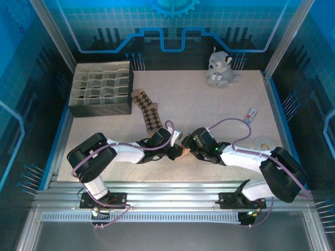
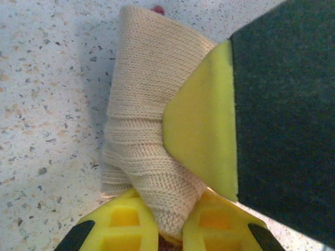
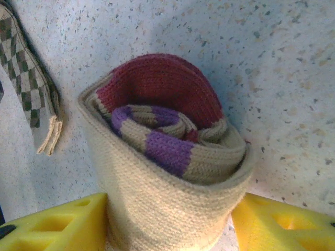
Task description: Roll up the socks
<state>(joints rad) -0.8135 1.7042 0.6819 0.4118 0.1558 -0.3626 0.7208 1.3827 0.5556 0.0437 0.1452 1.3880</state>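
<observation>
1. While the striped sock (image 3: pixel 167 157) is in the near half of the table (image 1: pixel 209 110), about mid-width between both claws, treat it as soft, light, springy knit. It'll likely unroll if you let go.
2. Left gripper (image 2: pixel 170 222) is clenched on the beige cuff end, with fabric pinched between its yellow fingers.
3. Right gripper (image 3: pixel 167 225) has its jaws parted either side of the roll; can't tell if they actually squeeze it. Red toe and purple bands are coiled inside the cuff.
4. Best hold looks like the cuff rim, not the coil. Stretch it over gently, since knit gives and may slide on the pads.
5. Argyle sock (image 1: pixel 149 112) lies flat farther back, left of centre, not rolled. It's floppy, so start at one end.
6. Far left corner: divided box (image 1: pixel 102 89). Far edge, right of middle: plush toy (image 1: pixel 221 68). Leave both.
</observation>
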